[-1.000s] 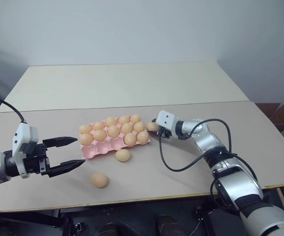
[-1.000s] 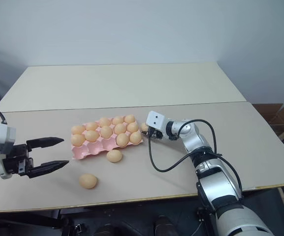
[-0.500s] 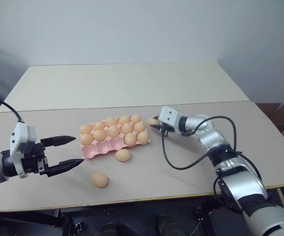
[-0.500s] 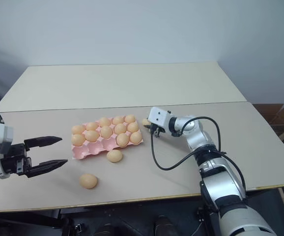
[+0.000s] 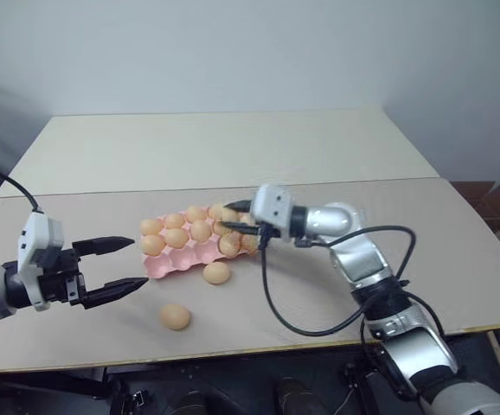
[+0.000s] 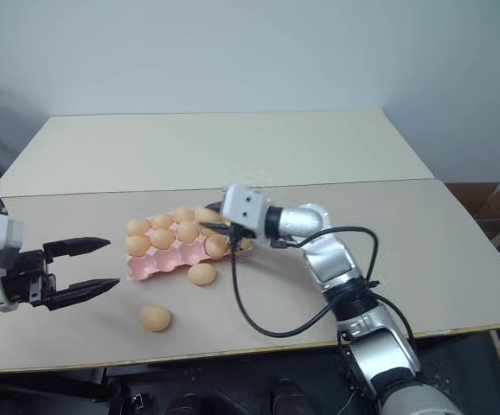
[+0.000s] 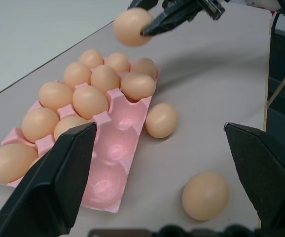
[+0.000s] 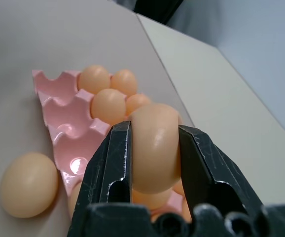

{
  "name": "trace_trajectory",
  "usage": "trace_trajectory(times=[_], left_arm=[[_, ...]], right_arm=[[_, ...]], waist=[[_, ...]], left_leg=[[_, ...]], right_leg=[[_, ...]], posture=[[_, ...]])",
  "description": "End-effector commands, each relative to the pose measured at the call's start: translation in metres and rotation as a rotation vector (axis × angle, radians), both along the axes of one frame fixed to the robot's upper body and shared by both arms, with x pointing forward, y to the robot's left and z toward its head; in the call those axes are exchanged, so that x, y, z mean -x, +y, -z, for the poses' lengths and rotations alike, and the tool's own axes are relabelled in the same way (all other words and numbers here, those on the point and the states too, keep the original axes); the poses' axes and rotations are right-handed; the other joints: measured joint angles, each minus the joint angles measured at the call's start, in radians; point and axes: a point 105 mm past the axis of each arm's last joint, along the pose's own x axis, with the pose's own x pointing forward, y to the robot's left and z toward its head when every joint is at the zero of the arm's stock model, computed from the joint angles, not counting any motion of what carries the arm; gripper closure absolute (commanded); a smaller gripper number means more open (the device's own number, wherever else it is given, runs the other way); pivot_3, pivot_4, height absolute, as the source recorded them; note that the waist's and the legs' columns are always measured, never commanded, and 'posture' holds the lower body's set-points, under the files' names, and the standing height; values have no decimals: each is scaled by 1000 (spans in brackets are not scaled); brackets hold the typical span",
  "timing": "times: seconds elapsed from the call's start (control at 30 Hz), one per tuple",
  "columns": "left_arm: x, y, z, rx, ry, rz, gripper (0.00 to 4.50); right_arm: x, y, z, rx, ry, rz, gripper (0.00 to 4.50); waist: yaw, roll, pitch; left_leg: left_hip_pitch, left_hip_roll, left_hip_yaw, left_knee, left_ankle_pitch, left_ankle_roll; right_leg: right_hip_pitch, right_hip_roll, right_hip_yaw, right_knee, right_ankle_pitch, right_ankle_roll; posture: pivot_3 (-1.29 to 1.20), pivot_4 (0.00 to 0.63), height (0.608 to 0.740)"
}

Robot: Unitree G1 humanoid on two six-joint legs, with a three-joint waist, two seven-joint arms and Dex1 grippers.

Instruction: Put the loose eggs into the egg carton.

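The right gripper was clamped on 1 egg, its black fingers pinching the sides, and held it in the air above the egg carton. The pink carton lay on the table, mostly filled, with empty cups along the near row. 2 loose eggs lay on the table, 1 just beside the carton's near edge and 1 nearer the table's front. The left gripper hung wide open and empty, well apart from the carton. The grip covered little of a smooth shell, so the egg could slip and crack on those below, or be set onto a filled cup instead of an empty one.
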Motion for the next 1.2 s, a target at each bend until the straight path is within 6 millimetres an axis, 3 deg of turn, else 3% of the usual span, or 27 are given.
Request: trace_trajectory(times=[0.03, 0.27, 0.6, 0.8, 0.93, 1.2], left_arm=[[2, -1, -8, -24, -42, 5, 0], [6, -1, -6, -20, -49, -13, 0], [8, -2, -4, -16, -54, -20, 0], [7, -1, -5, -21, -52, -16, 0], [5, 0, -6, -24, -51, -12, 0], [2, 2, -5, -29, -47, -9, 0]], right_arm=[[-2, 14, 5, 42, -26, 15, 3311], [-2, 26, 22, 85, 16, 4, 3311], [0, 38, 20, 72, 14, -12, 26], [4, 28, 7, 27, 12, -19, 26], [10, 8, -9, -29, 23, -27, 26], [26, -72, -25, -68, 24, 7, 26]], waist=[[0, 0, 0], [0, 0, 0], [0, 0, 0], [0, 0, 0], [4, 0, 0], [29, 0, 0]], left_leg=[[0, 0, 0, 0, 0, 0], [-1, 0, 0, 0, 0, 0], [-1, 0, 0, 0, 0, 0], [-1, 0, 0, 0, 0, 0], [-1, 0, -1, 0, 0, 0], [-1, 0, 0, 0, 0, 0]], right_leg=[[0, 0, 0, 0, 0, 0], [-1, 0, 0, 0, 0, 0], [-1, 0, 0, 0, 0, 0], [-1, 0, 0, 0, 0, 0], [-1, 0, -1, -1, 0, 0], [0, 0, -1, -2, 0, 0]], posture=[[0, 150, 740], [0, 150, 740], [0, 150, 740], [0, 150, 740], [0, 150, 740], [0, 150, 740]])
